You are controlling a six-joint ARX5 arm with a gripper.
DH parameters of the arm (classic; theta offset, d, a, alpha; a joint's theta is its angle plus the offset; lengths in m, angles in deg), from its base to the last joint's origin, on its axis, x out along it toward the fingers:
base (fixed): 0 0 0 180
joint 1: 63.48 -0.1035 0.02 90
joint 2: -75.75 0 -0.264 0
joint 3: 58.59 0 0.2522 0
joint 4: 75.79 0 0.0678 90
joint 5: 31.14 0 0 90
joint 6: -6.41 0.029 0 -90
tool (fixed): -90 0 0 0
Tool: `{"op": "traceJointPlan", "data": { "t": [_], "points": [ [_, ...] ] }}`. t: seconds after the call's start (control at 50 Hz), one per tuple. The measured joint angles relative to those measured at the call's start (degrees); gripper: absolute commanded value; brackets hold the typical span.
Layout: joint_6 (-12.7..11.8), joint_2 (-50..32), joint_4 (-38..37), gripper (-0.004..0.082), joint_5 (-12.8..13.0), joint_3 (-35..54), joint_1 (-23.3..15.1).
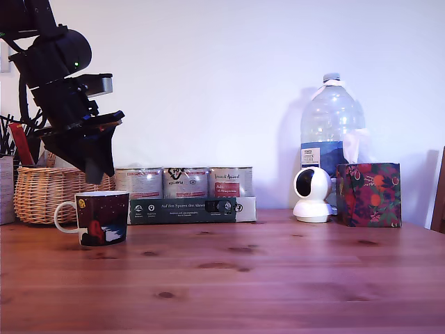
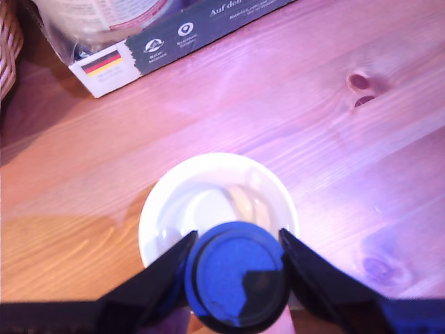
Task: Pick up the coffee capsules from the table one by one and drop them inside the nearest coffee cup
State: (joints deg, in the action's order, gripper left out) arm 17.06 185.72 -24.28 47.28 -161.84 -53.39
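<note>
The coffee cup [image 1: 101,218], a dark navy mug with white handle and rim, stands on the table at the exterior view's left. My gripper [image 1: 99,170] hangs just above its mouth, pointing down. In the wrist view my gripper [image 2: 238,268] is shut on a bright blue coffee capsule [image 2: 236,275], its round flat face toward the camera, held directly over the cup's white interior [image 2: 208,202]. The cup looks to have a few things inside. Other capsules seem to show in the wrist view.
A wicker basket [image 1: 43,193] stands behind the cup at the left. Silver tins [image 1: 184,182] sit in a dark cardboard tray [image 1: 191,209] behind. A white camera [image 1: 312,195], a water bottle [image 1: 332,132] and a floral box [image 1: 368,195] stand at the right.
</note>
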Motion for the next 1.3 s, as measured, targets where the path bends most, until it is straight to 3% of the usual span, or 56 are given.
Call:
{"op": "traceJointPlan", "data": {
  "t": [0.32, 0.38, 0.46, 0.5, 0.8, 0.96, 1.08, 1.18, 1.3],
  "points": [
    [0.0, 0.0, -0.02, 0.0263, 0.0, 0.0, 0.0],
    [0.0, 0.0, -0.37, 0.0388, 0.0, 0.0, 0.0],
    [0.0, 0.0, -1.51, 0.0617, 0.0, 0.0, 0.0],
    [-0.02, 0.0, -1.95, 0.0661, 0.07, 0.0, 0.0],
    [0.0, 0.02, -1.29, 0.0651, 0.13, -1.09, 0.0],
    [0.0, 0.0, -0.07, 0.0504, -0.5, -2.95, 0.0],
    [0.0, 0.0, 3.1, 0.0216, -2.32, -2.95, 0.0],
    [0.0, 0.0, 4.55, -0.0032, -5.35, -2.95, 0.0],
    [0.04, -0.44, 5.51, -0.0019, -8.17, -2.95, 0.0]
  ]
}}
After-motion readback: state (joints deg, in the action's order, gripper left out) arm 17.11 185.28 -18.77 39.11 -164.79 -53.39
